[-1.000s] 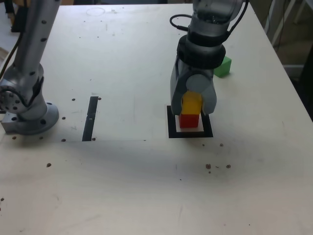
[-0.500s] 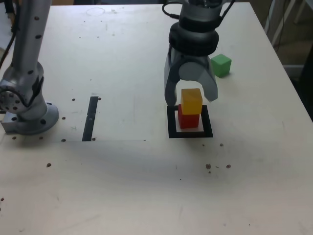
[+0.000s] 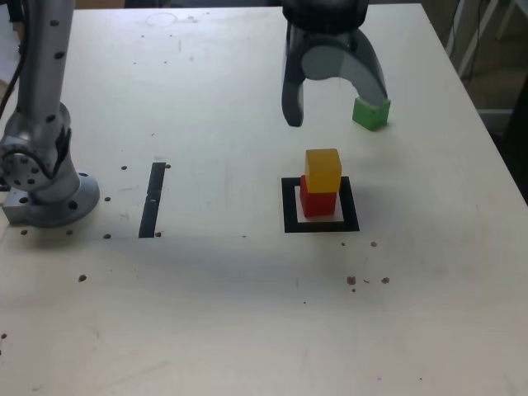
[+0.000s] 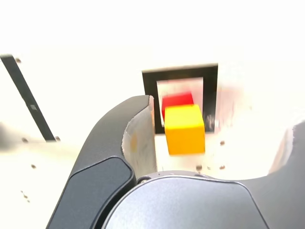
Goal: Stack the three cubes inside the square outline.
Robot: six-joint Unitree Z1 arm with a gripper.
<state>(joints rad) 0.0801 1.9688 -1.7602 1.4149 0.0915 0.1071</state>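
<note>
**Two Cubes Stacked, Green One Waits on the Table**

We see the grey gripper [image 3: 334, 103] hanging with its jaws spread wide and holding nothing, above and behind the thick black square outline [image 3: 289, 206]. Inside it the matte yellow cube [image 3: 322, 169] sits on the matte red cube [image 3: 318, 200]. The small matte green cube [image 3: 370, 114] lies well below and beyond the fingertip on the exterior view's right. Nothing on the pale table [image 3: 206, 313] blocks the way; the narrow dark strip [image 3: 153, 198] lies well apart.
</note>
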